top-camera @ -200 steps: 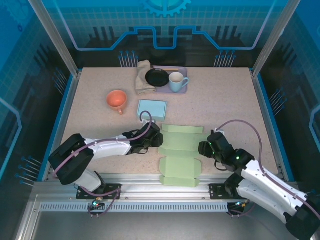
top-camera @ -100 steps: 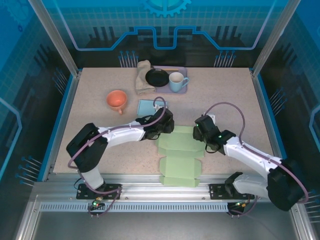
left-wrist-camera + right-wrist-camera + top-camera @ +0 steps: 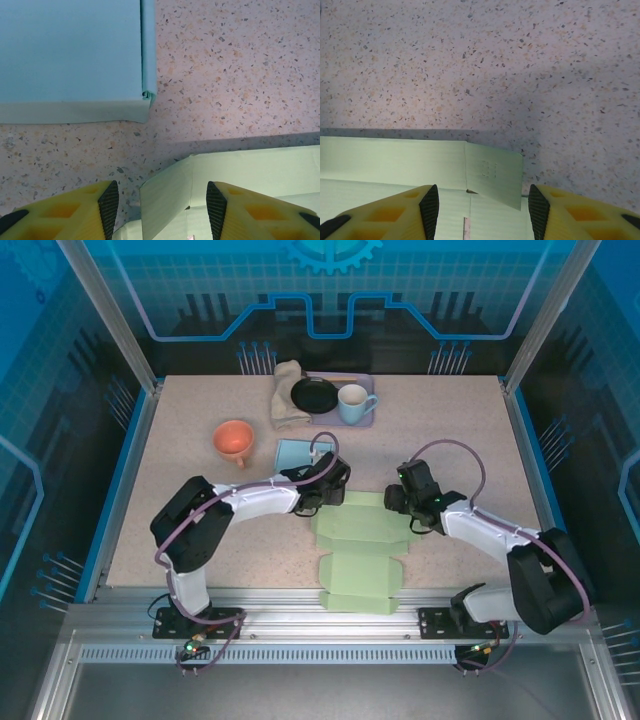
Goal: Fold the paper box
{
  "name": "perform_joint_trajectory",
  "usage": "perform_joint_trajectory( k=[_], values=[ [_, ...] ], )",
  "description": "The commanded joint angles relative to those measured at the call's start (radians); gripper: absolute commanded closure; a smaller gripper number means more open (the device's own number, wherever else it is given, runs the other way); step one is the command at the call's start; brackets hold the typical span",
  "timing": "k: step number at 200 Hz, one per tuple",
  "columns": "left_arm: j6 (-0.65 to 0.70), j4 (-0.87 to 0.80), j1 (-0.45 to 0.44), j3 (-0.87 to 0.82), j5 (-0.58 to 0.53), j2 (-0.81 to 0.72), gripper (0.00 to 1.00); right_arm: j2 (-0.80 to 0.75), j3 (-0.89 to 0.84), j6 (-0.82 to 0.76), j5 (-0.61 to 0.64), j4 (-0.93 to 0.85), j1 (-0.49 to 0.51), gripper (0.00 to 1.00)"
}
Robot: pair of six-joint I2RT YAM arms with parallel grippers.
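1. Paper box [image 3: 362, 552]: a pale green die-cut blank lying flat and unfolded on the speckled table [image 3: 460, 440]. It sits at the near middle between the 2 arms, its far edge near a closed light-blue box [image 3: 304, 454].
2. Handling, as judged: thin card, very light, stiff across the panels but weak at the score lines. It probably slides on the smooth tabletop and creases if pinched hard.
3. Left gripper [image 3: 162, 200]: jaws spread, nothing pinched. The far-left corner flap [image 3: 167, 190] stands slightly raised between the fingers.
4. Right gripper [image 3: 482, 205]: jaws spread, nothing pinched. The far-right corner tab [image 3: 495, 172] lies just ahead of the fingers.
5. Grip points, as judged: take the 2 far corner pieces at their free edges, 1 per gripper, and fold along the score lines. Avoid the panel centres, which offer no edge to grasp.
6. Risk: lifting 1 side alone may drag the whole blank.
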Motion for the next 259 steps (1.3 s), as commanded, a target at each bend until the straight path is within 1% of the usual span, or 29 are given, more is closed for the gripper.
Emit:
perform_joint_trajectory(
  k=[1,34,47,73,88,103,110,123,134,153,162,172,185,192,198,235,255,259],
  values=[
    [0.019,-0.02,0.003,0.03,-0.001,0.033,0.48,0.039,0.015,-0.012,-0.03,0.039,-0.017,0.47],
    [0.021,-0.024,0.003,0.041,-0.001,0.053,0.5,0.075,0.015,-0.013,0.003,0.039,-0.017,0.48],
    [0.025,-0.02,0.002,0.043,0.0,0.058,0.53,0.085,0.015,-0.018,0.006,0.042,-0.019,0.48],
    [0.052,0.016,0.002,0.044,0.022,0.065,0.68,0.073,0.015,-0.028,-0.024,0.044,-0.018,0.48],
    [0.072,0.051,0.003,0.04,0.038,0.064,0.79,0.052,0.018,-0.036,-0.041,0.038,-0.013,0.48],
    [0.093,0.084,0.005,0.04,0.063,0.058,0.94,0.025,0.03,-0.042,-0.046,0.018,-0.005,0.48],
    [0.099,0.095,0.006,0.041,0.076,0.05,0.96,0.011,0.039,-0.044,-0.048,0.005,-0.002,0.48],
    [0.111,0.119,0.007,0.04,0.092,0.036,0.96,-0.014,0.059,-0.048,-0.045,-0.023,0.007,0.48],
    [0.114,0.117,0.007,0.047,0.098,0.029,0.93,-0.036,0.07,-0.048,-0.036,-0.048,0.014,0.48],
    [0.108,0.103,0.014,0.038,0.09,0.017,0.8,-0.08,0.078,-0.041,-0.009,-0.09,0.031,0.48],
    [0.108,0.091,0.023,0.029,0.091,0.01,0.71,-0.103,0.072,-0.038,0.006,-0.106,0.039,0.48],
    [0.106,0.078,0.035,0.013,0.096,-0.003,0.67,-0.13,0.065,-0.033,0.02,-0.122,0.045,0.48],
    [0.103,0.068,0.046,-0.017,0.109,-0.025,0.56,-0.161,0.056,-0.028,0.029,-0.133,0.049,0.47],
    [0.1,0.07,0.046,-0.038,0.119,-0.038,0.47,-0.175,0.05,-0.026,0.029,-0.137,0.05,0.47],
    [0.099,0.081,0.047,-0.057,0.136,-0.051,0.42,-0.186,0.046,-0.025,0.028,-0.139,0.051,0.47],
    [0.065,0.1,0.048,-0.118,0.246,-0.063,0.41,-0.217,0.053,-0.024,0.027,-0.162,0.059,0.47],
    [0.058,0.135,0.047,-0.14,0.312,-0.055,0.44,-0.217,0.072,-0.027,0.026,-0.18,0.06,0.47],
    [0.057,0.139,0.047,-0.14,0.324,-0.052,0.46,-0.216,0.077,-0.028,0.025,-0.184,0.061,0.47]
  ],
)
